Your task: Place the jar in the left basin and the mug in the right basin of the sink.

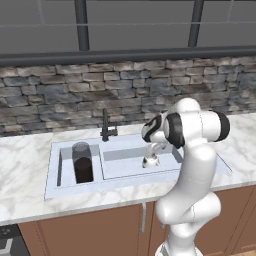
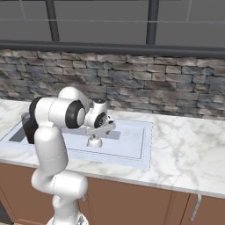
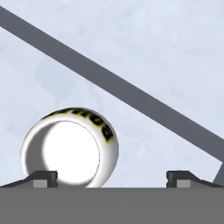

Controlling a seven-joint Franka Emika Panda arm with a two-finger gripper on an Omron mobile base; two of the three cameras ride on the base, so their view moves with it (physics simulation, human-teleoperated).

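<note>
The tall dark jar [image 1: 82,162] stands upright in the narrow left basin [image 1: 66,172] of the sink [image 1: 55,187]. The small white mug [image 1: 150,161] sits on the floor of the wide right basin [image 1: 125,162]. My gripper [image 1: 150,153] hangs straight above the mug and is open. In the hand view I look down into the mug [image 3: 70,148], which lies toward the left fingertip [image 3: 43,177]; the right fingertip [image 3: 179,177] stands well clear of it. From the right base view the mug [image 2: 93,141] shows under the gripper [image 2: 95,134], and the arm half hides the jar [image 2: 29,127].
A thin dark faucet [image 1: 106,127] rises at the sink's rear edge between the basins. White marble counter [image 2: 184,149] spreads on both sides, with a stone wall [image 1: 50,100] behind. A dark side wall edges the basin floor in the hand view.
</note>
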